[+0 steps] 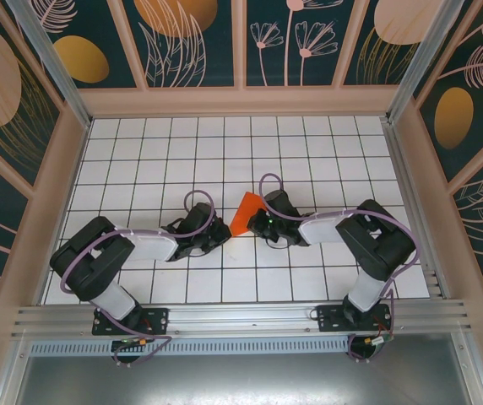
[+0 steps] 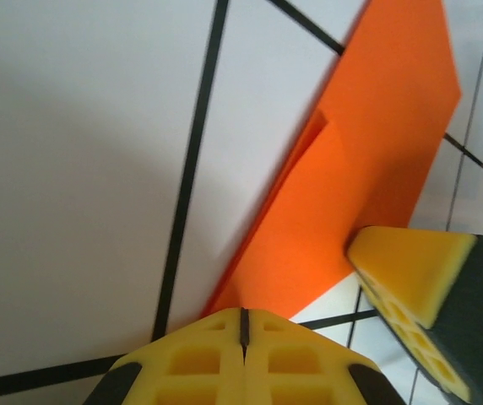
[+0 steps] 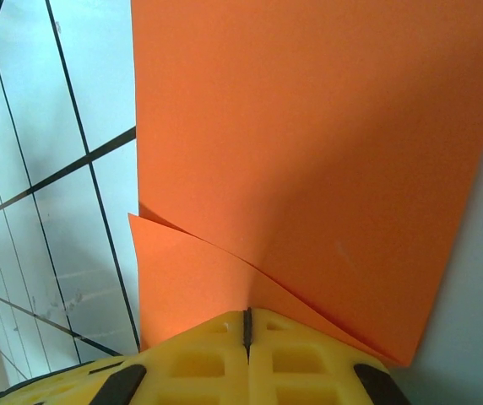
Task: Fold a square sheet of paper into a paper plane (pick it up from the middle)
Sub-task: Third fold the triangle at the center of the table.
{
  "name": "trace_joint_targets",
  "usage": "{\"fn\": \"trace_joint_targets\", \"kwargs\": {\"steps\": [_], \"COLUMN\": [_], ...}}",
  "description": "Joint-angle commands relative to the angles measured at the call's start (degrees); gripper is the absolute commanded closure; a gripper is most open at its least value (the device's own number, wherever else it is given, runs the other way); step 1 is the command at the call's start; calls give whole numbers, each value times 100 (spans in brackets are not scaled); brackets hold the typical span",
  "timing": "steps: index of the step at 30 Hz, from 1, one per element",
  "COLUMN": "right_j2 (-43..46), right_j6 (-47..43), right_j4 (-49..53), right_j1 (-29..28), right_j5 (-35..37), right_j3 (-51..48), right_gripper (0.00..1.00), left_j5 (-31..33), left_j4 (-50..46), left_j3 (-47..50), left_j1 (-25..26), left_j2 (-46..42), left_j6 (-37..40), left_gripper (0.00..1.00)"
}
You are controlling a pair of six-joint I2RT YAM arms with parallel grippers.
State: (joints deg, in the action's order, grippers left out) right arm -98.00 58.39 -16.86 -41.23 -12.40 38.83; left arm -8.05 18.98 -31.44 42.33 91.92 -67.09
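Note:
The square sheet of paper (image 1: 245, 213), bright orange-red and folded into layers with a pointed top, stands tilted between my two grippers at mid-table. In the right wrist view the paper (image 3: 309, 152) rises from my right gripper (image 3: 246, 314). A folded flap edge runs slantwise just beyond the tips of the shut jaws. My right gripper (image 1: 258, 221) sits at the paper's right side. My left gripper (image 1: 223, 232) is shut, and its tip (image 2: 243, 314) meets the lower corner of the paper (image 2: 368, 152). One of the right gripper's fingers (image 2: 410, 261) shows at the paper's lower edge.
The white grid table (image 1: 182, 152) spreads out behind and beside the arms. Wooden frame walls close it in on three sides. A metal rail (image 1: 241, 316) with both arm bases runs along the near edge.

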Motion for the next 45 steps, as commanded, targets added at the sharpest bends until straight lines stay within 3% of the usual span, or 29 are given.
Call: {"fn": "trace_joint_targets", "kwargs": {"steps": [1,7,15,23,37,45], "right_j2": [285,696,12,-340,463,1249], "right_j6": [-424,-984,-736,-679,-692,-924], "right_j4": [725,682,349,359,903,1274], "right_j1": [57,-142,-528,-535,661,806], "right_j5": [408,444,54,54,679,697], "right_j3": [-114,182,512,673,-392,-239], "right_gripper": [100,100,100,100,100,100], "left_j5": [214,70,133,181,111,5], "left_j4": [-357,-464,-641,-790,-693,-553], "left_j3": [-57,-55,-55,-29,226,-67], "left_j1": [-6,-11,-10,-12,-11,-7], "left_j2": [113,356,309,300,291,-168], "left_j6": [19,-23,-42,-51,22,442], "left_gripper": [100,100,100,100,100,100]}}
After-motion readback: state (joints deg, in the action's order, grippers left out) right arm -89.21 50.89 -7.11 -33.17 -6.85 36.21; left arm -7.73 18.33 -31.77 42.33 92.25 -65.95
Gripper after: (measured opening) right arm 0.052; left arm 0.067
